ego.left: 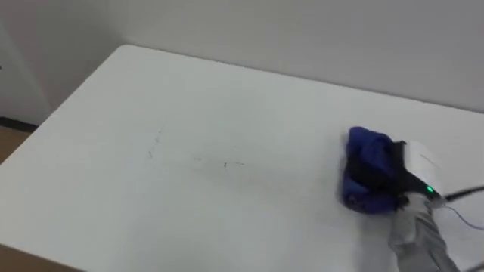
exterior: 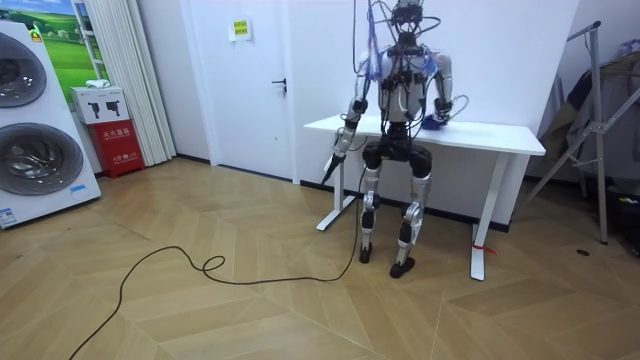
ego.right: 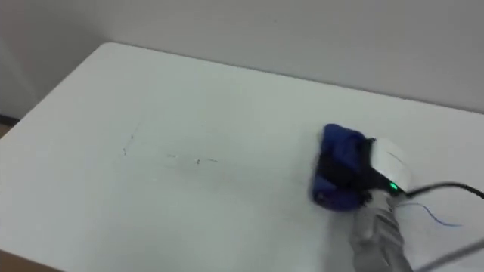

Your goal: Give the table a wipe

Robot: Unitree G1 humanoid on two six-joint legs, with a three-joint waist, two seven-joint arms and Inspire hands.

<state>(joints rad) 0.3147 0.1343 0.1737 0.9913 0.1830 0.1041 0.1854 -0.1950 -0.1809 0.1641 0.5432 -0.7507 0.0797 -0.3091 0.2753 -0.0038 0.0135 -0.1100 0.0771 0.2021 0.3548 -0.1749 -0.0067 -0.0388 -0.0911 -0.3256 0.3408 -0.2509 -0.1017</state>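
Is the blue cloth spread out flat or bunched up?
Bunched up: the blue cloth is a crumpled lump in the right hand on the white table.

bright, even indoor light, white table (ego.left: 227, 113) pale and flat, shadows soft

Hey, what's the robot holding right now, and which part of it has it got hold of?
The right hand grips the bunched blue cloth from the side, across its middle, on the white table. The left hand hangs at its side.
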